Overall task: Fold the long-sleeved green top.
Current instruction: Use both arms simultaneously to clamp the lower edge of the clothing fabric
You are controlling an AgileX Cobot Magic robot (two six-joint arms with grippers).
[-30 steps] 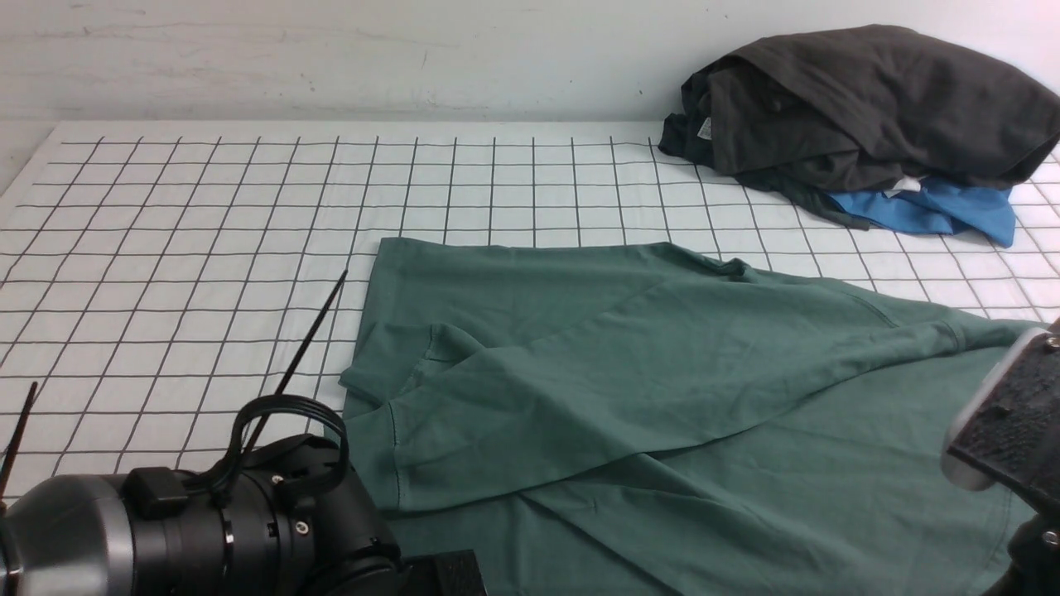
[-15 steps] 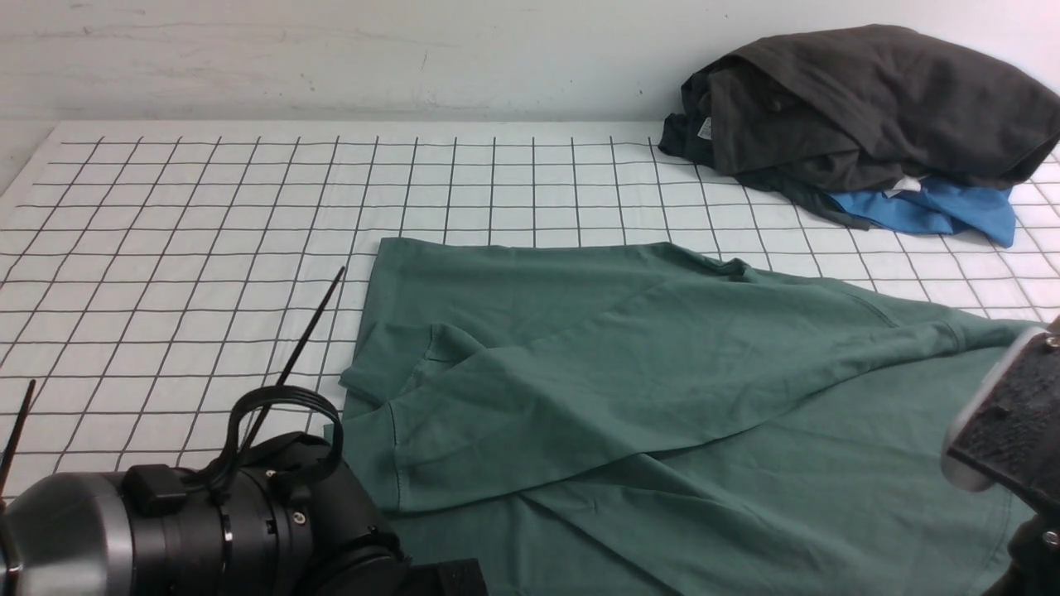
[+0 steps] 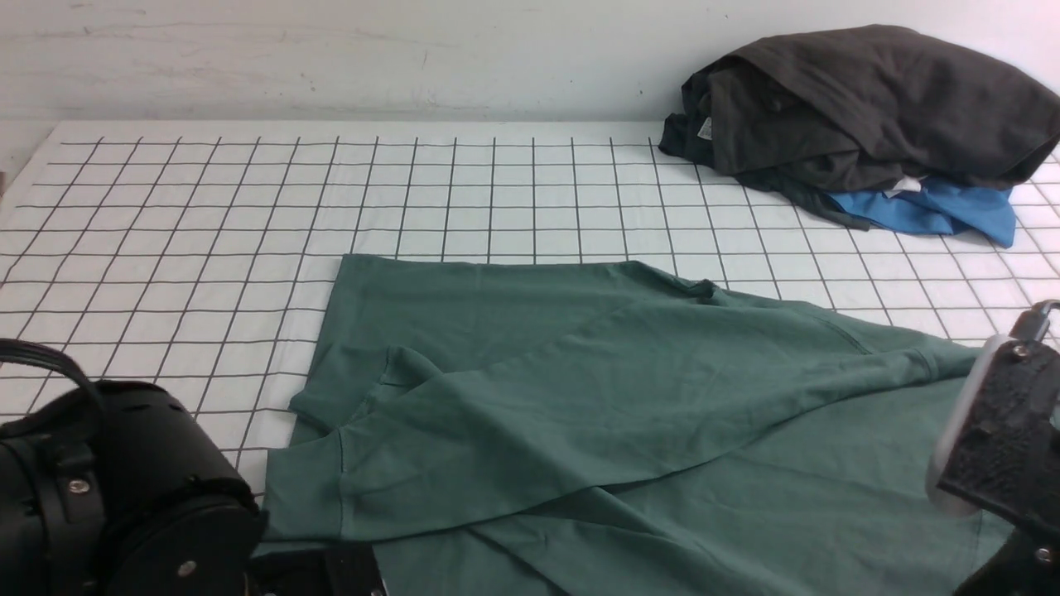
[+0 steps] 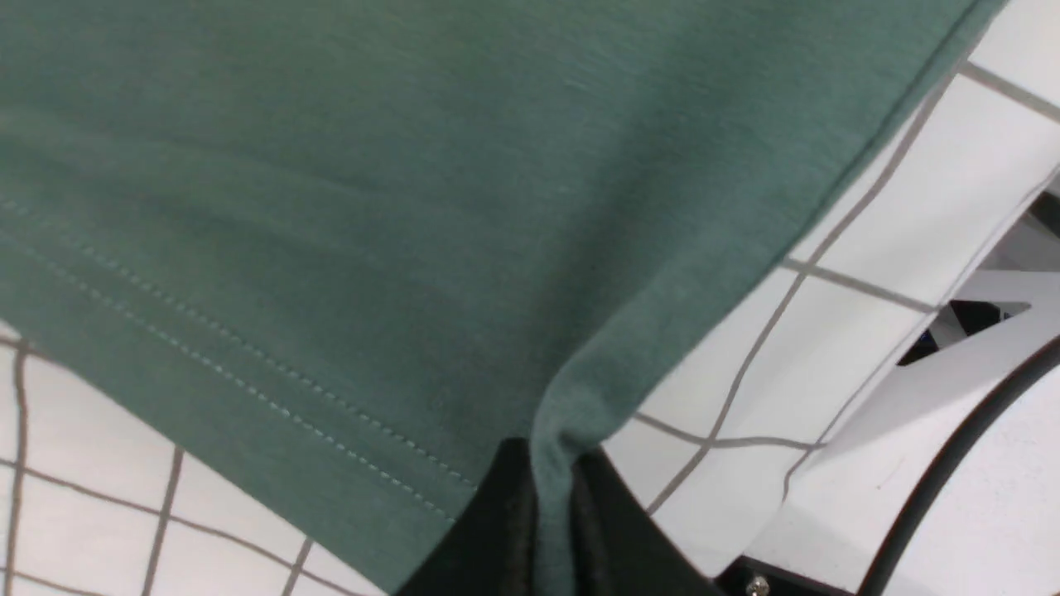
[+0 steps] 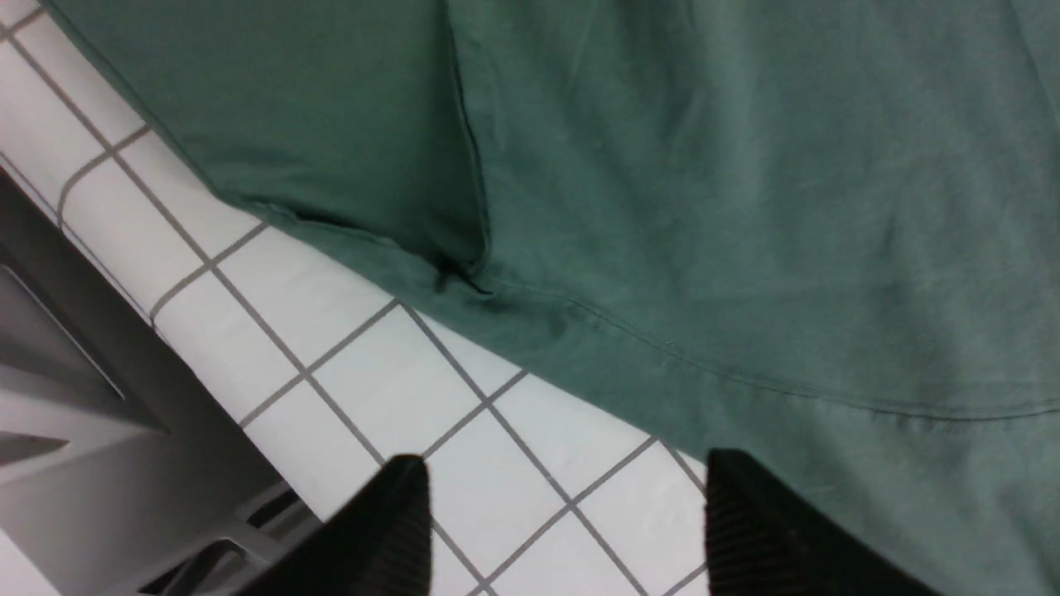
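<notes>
The green long-sleeved top (image 3: 580,414) lies spread over the near middle and right of the checked cloth, with one sleeve folded across its body. In the left wrist view my left gripper (image 4: 553,468) is shut on a bunched corner of the top (image 4: 414,207) beside its stitched hem. The left arm (image 3: 124,497) fills the near left corner of the front view and hides its own fingers there. My right gripper (image 5: 567,468) is open over bare cloth just off the top's edge (image 5: 704,207), with nothing between its fingers. The right arm (image 3: 1002,439) shows at the right edge.
A dark grey-black garment (image 3: 869,108) is heaped on a bright blue garment (image 3: 936,211) at the far right corner by the wall. White checked cloth (image 3: 207,207) covers the table. The table's edge (image 5: 83,348) runs close beside my right gripper.
The green top has slid to the left and nearer to me. My left arm has moved left and higher in the front view. The right arm shifted only slightly.
</notes>
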